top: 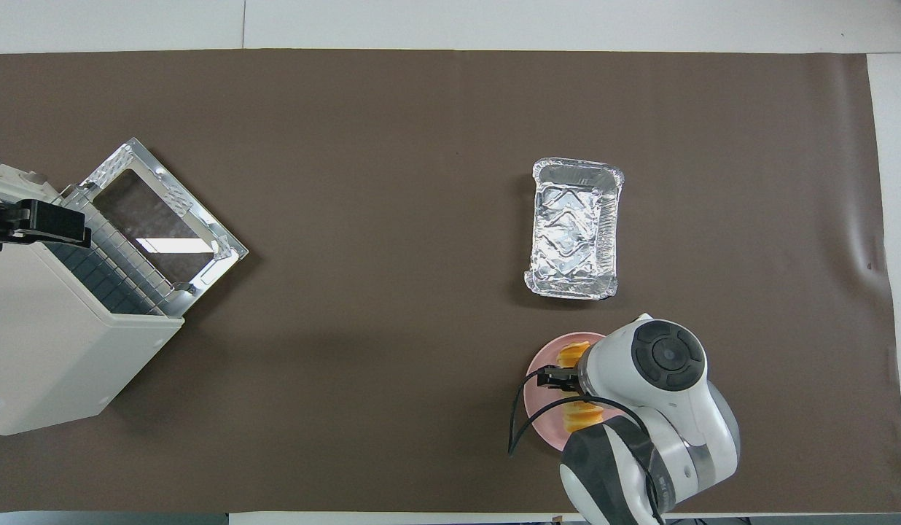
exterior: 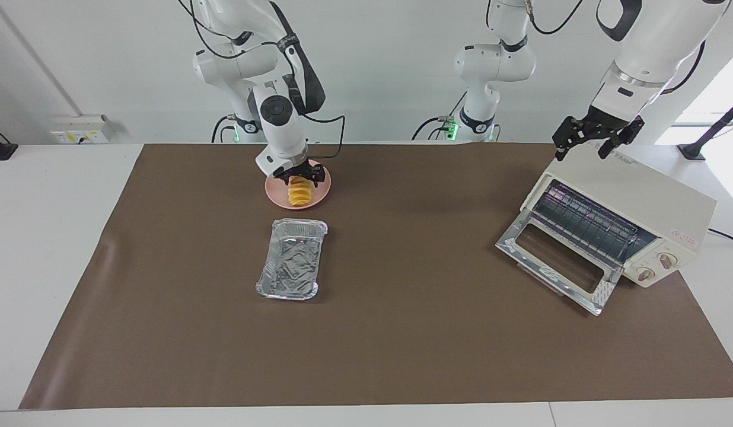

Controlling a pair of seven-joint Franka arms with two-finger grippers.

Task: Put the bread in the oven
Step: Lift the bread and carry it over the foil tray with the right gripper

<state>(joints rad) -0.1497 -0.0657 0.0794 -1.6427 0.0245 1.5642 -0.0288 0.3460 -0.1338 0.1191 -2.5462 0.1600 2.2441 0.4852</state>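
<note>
Right pincer [exterior: 296, 174]: low over the plate, black fingers at the middle of the bread; whether they are clamped on it cannot be told.
Bread [exterior: 299, 194]: golden-yellow, ridged loaf in sliced-looking segments, lying on the plate, its long axis running away from the robots.
Plate [exterior: 275, 196]: round, pink, smooth, flat on the tabletop.
Tray [exterior: 292, 258]: crinkled silver foil, rectangular with rounded corners, empty, just beside the plate and farther from the robots.
Mat [exterior: 402, 344]: matte brown sheet over the white tabletop [exterior: 46, 237], carrying plate, tray and oven.
Oven [exterior: 630, 207]: boxy, cream-white, well apart from the plate, toward the left arm's end; glass door dropped open, wire rack showing inside, two round knobs on its face.
Left pincer [exterior: 598, 142]: black, fingers apart, holding nothing, over the oven's top edge; this arm waits.
</note>
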